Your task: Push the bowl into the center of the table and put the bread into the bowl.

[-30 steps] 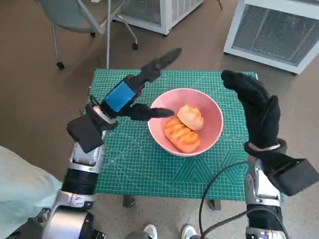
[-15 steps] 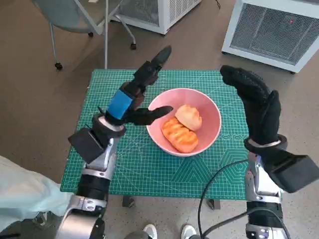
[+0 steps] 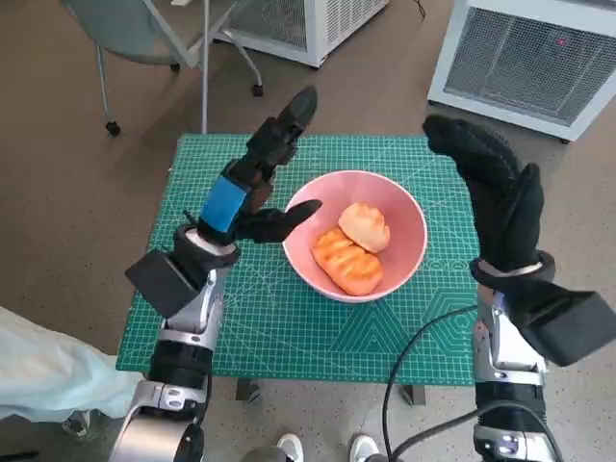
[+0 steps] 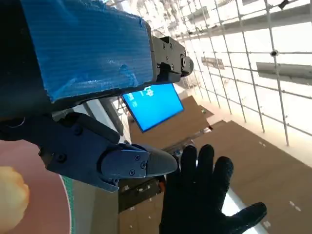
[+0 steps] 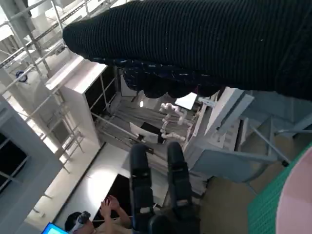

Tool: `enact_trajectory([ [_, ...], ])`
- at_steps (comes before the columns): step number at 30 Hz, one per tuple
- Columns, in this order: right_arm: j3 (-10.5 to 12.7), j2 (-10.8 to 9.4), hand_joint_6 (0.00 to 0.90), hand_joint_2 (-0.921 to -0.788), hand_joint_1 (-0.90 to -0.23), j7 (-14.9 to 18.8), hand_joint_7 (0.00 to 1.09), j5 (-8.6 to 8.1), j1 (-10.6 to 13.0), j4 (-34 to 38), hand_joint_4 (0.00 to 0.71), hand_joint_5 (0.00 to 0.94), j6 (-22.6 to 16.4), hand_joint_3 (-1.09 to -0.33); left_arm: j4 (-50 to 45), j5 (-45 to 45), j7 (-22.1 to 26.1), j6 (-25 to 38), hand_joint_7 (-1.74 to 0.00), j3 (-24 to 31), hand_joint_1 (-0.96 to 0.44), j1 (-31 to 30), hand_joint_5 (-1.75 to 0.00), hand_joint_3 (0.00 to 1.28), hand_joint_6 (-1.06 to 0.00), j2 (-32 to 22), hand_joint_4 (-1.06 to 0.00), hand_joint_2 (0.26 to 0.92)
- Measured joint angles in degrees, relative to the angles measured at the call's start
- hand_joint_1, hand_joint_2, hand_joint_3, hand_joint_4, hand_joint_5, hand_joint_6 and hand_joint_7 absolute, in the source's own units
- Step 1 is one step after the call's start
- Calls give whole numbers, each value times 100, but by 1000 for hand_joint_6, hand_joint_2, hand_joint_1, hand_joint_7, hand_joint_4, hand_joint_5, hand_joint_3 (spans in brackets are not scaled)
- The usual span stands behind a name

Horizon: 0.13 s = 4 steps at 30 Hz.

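Over the last second the left robot hand point(image 3: 258, 178) has risen and drawn a little away from the pink bowl point(image 3: 356, 236), its forearm tilting more upright, while the bowl and the two pieces of bread point(image 3: 348, 260) inside it have stayed where they were. The right robot hand point(image 3: 491, 188) has hardly moved and remains raised beside the bowl's far side. That pulling back, with nothing in either hand, suggests that the work is essentially finished: the bowl sits near the middle of the green mat on the desk point(image 3: 241, 318), perhaps slightly toward the right, and both pieces of bread, a ridged orange one and a paler round one point(image 3: 366, 226), lie touching each other in the bowl. The left robot hand is spread wide, its long fingers pointing up and away over the far edge of the desk and its thumb reaching over the bowl's left rim; from the head view the thumb tip appears over the bowl's inside, well above it. It holds nothing. The left wrist view shows the same hand with its fingers apart, a corner of the pink bowl and pale bread at the picture's edge. The right robot hand, in its black glove, is also open and empty, fingers stretched out and held above the desk, apart from the bowl. If anything is left, it would be a small nudge to centre the bowl.
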<state>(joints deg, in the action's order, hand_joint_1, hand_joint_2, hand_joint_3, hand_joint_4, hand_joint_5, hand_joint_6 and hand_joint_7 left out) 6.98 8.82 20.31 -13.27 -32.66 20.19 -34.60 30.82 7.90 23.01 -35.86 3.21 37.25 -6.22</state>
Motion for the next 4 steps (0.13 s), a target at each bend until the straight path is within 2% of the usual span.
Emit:
enact_trajectory([
  [4,-11,-5,-1,-921,-715,0,507,-4,-9,9,181,2,51,-738,-8,4,-44,0,-74,0,-625,-48,-25,395,-188,16,-114,921],
])
